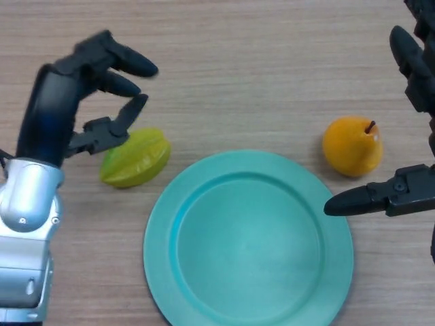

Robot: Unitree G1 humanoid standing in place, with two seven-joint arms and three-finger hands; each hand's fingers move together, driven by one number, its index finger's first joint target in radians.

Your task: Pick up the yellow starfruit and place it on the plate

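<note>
A yellow-green starfruit (136,159) lies on the wooden table just left of the teal plate (204,285). My left hand (81,95) hovers over the starfruit's upper left. Its fingers are curled and its thumb tip sits close to the fruit's top edge, gripping nothing. At the right edge, my right hand (387,197) shows with its thumb pointing left over the plate's right rim and its fingers extended, holding nothing.
An orange pear-shaped fruit (352,146) with a dark stem lies on the table (238,68) right of the plate, near my right hand.
</note>
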